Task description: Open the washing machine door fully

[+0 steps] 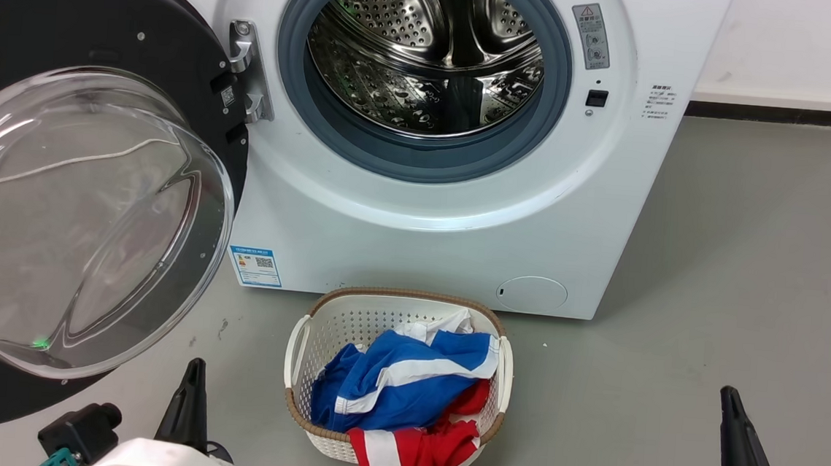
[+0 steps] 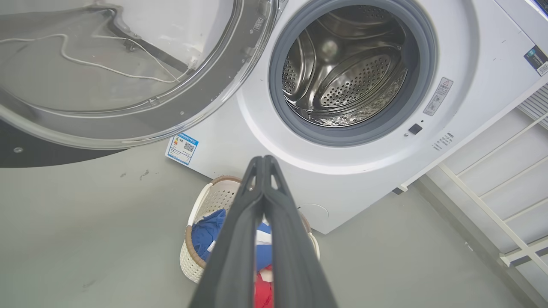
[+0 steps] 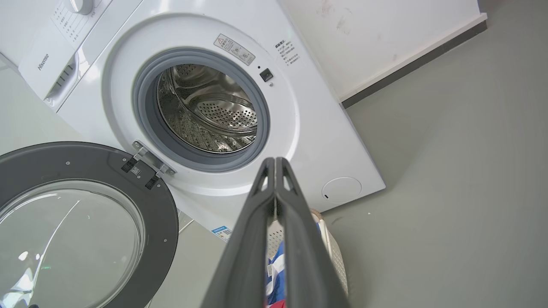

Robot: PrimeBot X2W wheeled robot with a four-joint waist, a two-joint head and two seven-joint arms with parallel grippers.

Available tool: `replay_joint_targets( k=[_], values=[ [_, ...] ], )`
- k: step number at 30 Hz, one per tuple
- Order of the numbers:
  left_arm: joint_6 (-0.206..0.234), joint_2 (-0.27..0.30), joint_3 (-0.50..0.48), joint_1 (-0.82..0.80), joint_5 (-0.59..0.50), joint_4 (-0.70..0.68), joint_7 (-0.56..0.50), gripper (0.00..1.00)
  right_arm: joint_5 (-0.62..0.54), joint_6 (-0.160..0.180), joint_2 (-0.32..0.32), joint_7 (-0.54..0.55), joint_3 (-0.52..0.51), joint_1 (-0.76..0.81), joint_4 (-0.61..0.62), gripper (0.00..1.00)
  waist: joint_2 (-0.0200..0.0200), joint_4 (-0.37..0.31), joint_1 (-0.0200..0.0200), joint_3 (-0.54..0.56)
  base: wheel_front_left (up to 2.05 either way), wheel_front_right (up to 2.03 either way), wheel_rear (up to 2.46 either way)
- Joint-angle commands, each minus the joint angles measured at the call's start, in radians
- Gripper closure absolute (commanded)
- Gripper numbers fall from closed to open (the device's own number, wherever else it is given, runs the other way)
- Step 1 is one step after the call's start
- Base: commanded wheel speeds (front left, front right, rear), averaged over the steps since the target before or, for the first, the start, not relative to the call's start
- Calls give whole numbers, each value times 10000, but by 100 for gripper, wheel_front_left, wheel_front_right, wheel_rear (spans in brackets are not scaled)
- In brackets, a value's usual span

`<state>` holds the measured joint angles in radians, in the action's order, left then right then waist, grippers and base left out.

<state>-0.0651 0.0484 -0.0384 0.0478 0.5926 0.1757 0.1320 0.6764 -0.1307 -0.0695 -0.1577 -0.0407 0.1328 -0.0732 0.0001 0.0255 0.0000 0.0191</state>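
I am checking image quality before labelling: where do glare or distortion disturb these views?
Head view: bright glints on the drum, faint highlights on the door glass. Left wrist view: the machine leans across the frame; the left gripper looms large. Right wrist view: same lean, little glare.

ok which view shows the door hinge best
The head view: the hinge is near, sharp and whole beside the washing machine door. Right wrist view shows it smaller; left wrist view crops it at the top.
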Motion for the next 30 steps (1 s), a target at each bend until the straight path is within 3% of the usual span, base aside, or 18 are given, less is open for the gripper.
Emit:
replay_joint_targets(
  k=[1, 30],
  values=[
    [-64, 20, -57, -307, 371, -93, -84, 100, 396, -2, -100, 50, 4, -289, 51, 100, -1, -4, 0, -3, 0, 0, 0],
    [-311, 24, -339, -841, 4215, 211, -1028, 100, 4098, -2, -170, 903, -51, -1137, -624, 100, -1, -78, 0, -68, 0, 0, 0]
  ],
)
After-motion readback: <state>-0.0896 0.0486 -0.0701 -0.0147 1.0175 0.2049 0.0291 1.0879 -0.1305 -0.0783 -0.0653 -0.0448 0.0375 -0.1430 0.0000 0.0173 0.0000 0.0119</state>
